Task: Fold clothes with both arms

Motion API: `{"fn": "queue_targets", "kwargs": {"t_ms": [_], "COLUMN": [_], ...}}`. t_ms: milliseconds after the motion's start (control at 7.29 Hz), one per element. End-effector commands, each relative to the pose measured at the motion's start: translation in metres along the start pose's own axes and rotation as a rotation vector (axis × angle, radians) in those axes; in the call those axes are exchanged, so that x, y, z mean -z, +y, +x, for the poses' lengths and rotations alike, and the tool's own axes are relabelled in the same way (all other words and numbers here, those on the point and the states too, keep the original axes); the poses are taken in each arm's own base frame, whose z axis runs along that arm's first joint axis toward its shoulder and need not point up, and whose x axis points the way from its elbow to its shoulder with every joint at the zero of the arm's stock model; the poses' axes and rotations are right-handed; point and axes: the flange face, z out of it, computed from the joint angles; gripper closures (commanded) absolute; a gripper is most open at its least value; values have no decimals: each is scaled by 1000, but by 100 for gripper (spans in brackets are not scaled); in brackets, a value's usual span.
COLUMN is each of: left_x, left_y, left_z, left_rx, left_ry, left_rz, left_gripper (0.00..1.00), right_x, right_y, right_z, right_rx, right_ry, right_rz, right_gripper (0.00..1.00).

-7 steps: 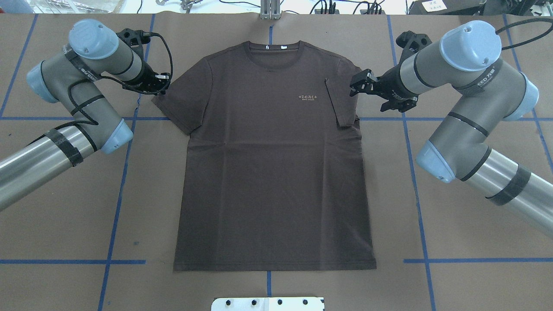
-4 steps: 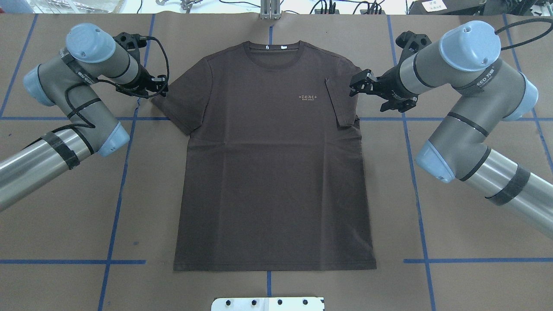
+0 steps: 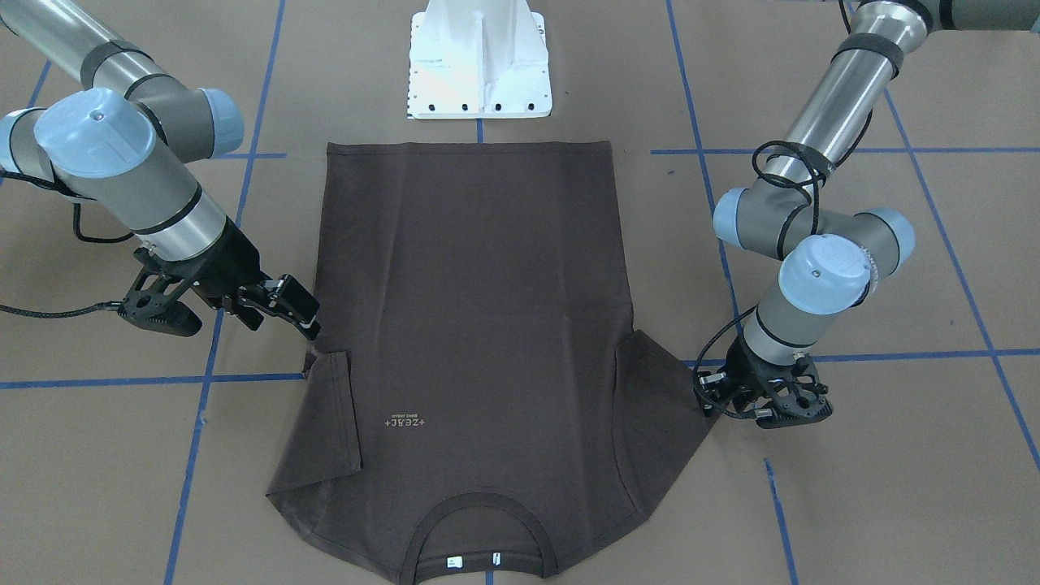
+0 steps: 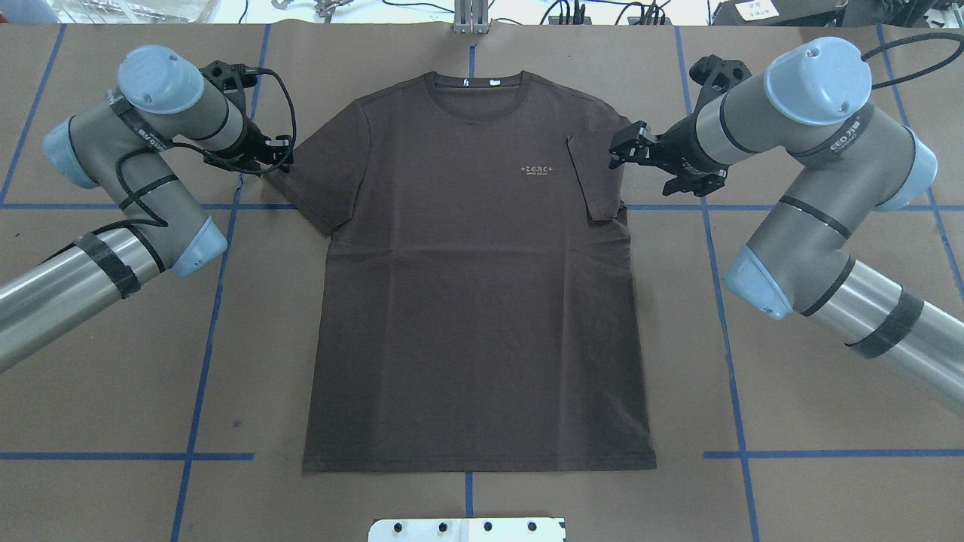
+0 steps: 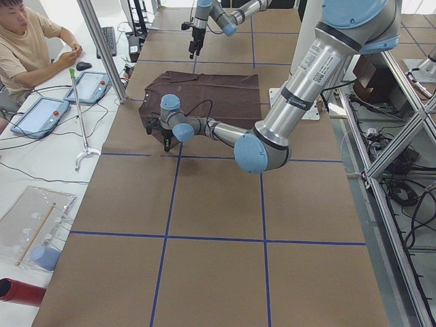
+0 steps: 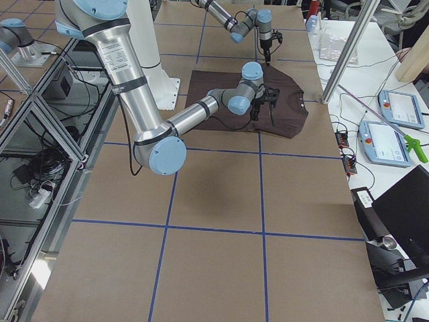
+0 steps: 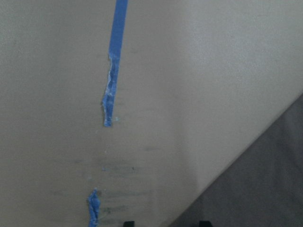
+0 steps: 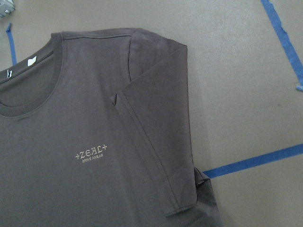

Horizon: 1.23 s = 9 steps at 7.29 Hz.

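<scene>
Dark brown T-shirt [image 4: 474, 301] flat on table [image 4: 791, 391], left gripper [image 4: 277, 156] low at tip of spread sleeve [image 4: 320, 188], jaws apart (per wrist cam), right gripper [image 4: 617, 149] parted beside inward-folded sleeve [image 4: 591, 177]

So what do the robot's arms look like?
The left arm and right arm are silver-grey tubes with light blue round caps and black bands. The left gripper and right gripper are black, with black cables looping alongside.

Table [image 4: 113, 376], seemingly paper-covered; T-shirt [image 4: 474, 301] flat.
</scene>
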Motion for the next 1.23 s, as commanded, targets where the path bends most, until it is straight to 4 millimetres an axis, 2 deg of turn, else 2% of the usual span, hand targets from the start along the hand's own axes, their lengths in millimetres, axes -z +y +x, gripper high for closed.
{"fn": "queue_targets", "kwargs": {"t_ms": [0, 137, 411, 549, 823, 960, 1097], "left_x": [-1, 1, 5, 17, 54, 53, 47], "left_y": [2, 2, 0, 1, -8, 5, 12], "left_z": [4, 9, 18, 29, 92, 126, 142], "left_rx": [-1, -4, 2, -5, 14, 41, 59], "left_ry": [2, 8, 19, 40, 79, 103, 106], "left_rz": [-5, -5, -5, 1, -24, -38, -50], "left_gripper": [59, 100, 100, 100, 100, 100, 100], "right_x": [0, -1, -2, -2, -1, -1, -1], "right_y": [0, 0, -1, -1, 0, 0, 0], "right_z": [0, 1, 2, 2, 1, 2, 2], "right_rx": [-2, -3, -5, -5, -3, -4, -4], "right_ry": [1, 3, 6, 6, 3, 4, 4], "right_rz": [-2, 0, -1, -1, -2, -1, -1], "right_gripper": [0, 0, 0, 0, 0, 0, 0]}}
